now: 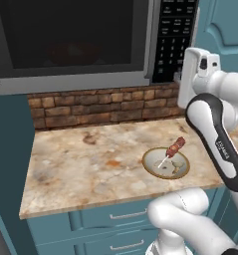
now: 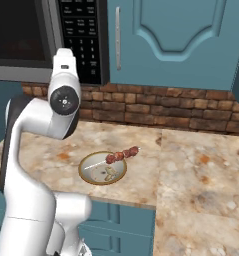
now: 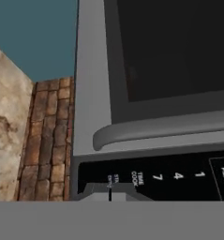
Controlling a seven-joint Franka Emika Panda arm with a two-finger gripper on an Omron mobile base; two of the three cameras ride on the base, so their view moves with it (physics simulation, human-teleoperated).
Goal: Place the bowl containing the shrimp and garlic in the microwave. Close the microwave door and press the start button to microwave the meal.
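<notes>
We find gripper (image 3: 109, 193) up at keypad panel (image 1: 173, 35), prob. for start btn; finger spread indeterminate | microwave door (image 1: 73, 40) shut, faint reddish bowl (image 1: 73, 51) behind window | skewer plate (image 2: 102, 168) left on counter (image 1: 90, 164).

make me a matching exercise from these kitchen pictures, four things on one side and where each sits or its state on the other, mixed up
Things:
1. grey-framed microwave door with dark tinted window
2. brown meat skewer
3. shallow tan plate
4. black keypad panel

Places or states:
A. lying across the plate
B. on the marble counter, below the microwave
C. shut
D. beside the door, on the blue cabinet's side

Pairs: 1-C, 2-A, 3-B, 4-D
</notes>
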